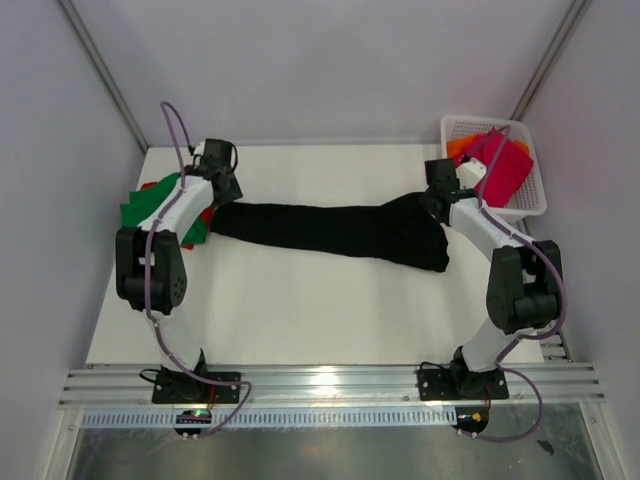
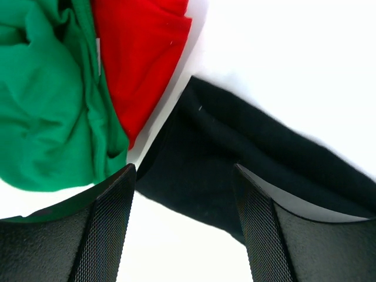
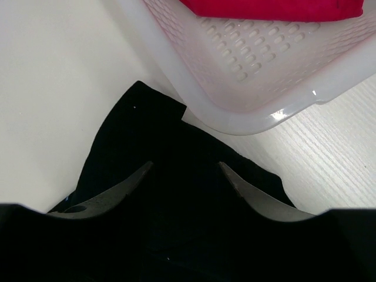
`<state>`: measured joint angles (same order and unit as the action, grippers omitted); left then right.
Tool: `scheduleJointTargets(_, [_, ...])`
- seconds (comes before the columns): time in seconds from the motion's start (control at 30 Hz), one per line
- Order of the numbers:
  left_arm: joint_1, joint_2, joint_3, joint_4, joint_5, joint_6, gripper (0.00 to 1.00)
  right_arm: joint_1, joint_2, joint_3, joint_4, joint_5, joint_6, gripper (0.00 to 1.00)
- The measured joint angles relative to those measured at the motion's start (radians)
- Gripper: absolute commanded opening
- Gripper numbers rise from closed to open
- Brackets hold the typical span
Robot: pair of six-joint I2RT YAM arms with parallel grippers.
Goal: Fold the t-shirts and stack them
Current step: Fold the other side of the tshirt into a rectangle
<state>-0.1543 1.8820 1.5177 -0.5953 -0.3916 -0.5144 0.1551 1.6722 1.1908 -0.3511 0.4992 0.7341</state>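
A large black t-shirt [image 1: 330, 232] lies bunched in a long strip across the table. My left gripper [image 1: 226, 190] is open over the shirt's left end [image 2: 205, 153], its fingers [image 2: 111, 223] apart, with cloth and bare table between them. My right gripper [image 1: 437, 203] is open just above the shirt's right end [image 3: 147, 135], and black cloth fills the gap between its fingers [image 3: 117, 197]. A green t-shirt [image 1: 145, 212] and a red t-shirt [image 1: 205, 217] lie crumpled at the left edge; the left wrist view shows the green one [image 2: 47, 106] and the red one [image 2: 141, 53].
A white lattice basket [image 1: 530, 200] stands at the back right, close beside my right gripper, holding a magenta-pink shirt [image 1: 505, 165] and an orange one [image 1: 460, 148]. The basket's wall [image 3: 247, 76] is just ahead of my right fingers. Grey walls enclose the table.
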Motion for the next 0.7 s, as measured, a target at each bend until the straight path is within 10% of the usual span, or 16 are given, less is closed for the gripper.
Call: scheduleJointTargets(0.7, [-0.001,-0.128,-0.099,-0.027,0.073,-0.028,0.68,0.237,-0.295,-0.232,0.187,-0.215,-0.114,0.51])
